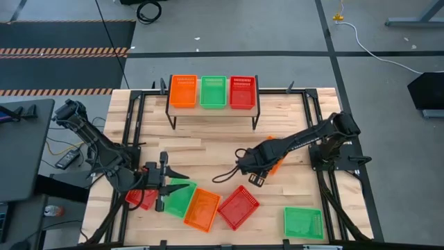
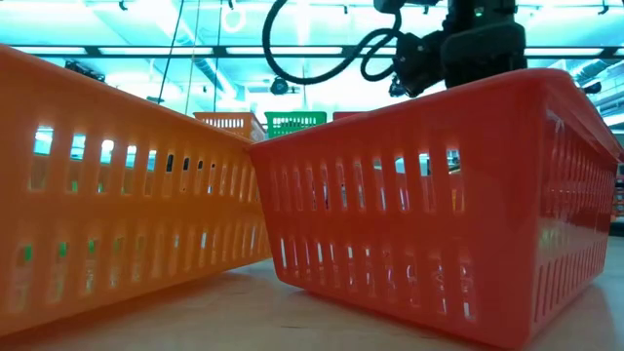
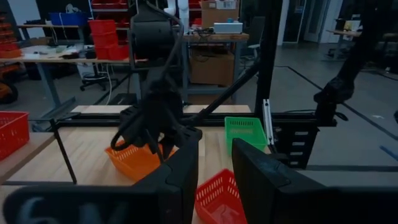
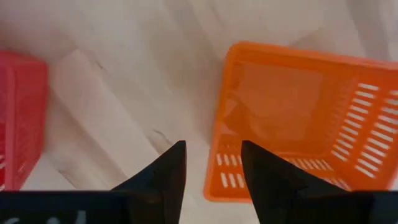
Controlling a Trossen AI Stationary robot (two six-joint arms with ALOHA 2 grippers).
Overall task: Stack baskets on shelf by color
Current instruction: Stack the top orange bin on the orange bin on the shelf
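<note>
Looking down at the table (image 1: 208, 149), three baskets are seen lined up on the shelf (image 1: 212, 110) at the far side: an orange basket (image 1: 183, 91), a green basket (image 1: 213, 91) and a red basket (image 1: 242, 92), side by side with small gaps between them.

The right gripper (image 4: 211, 163) is hung over the middle of the table, fingers spread apart with nothing pinched between them. One wall of an orange basket on the table (image 4: 305, 118) is just below the fingers, which are still above the rim and not yet around it, as seen from the right wrist. From above, most of that basket is hidden under the arm.

The left gripper (image 1: 166, 184) is parked near the front left, over a cluster of baskets: a red one (image 1: 142, 199) mostly covered by the arm, a green one (image 1: 182, 197), and a tilted orange one (image 1: 202, 210) leaned against it. Its fingers are seen partly apart in the left wrist view, and nothing is gripped between them.

Another red basket (image 1: 238, 207) is sat just beside the orange one, and a lone green basket (image 1: 304, 223) is left near the front right corner, well apart from the rest.
</note>
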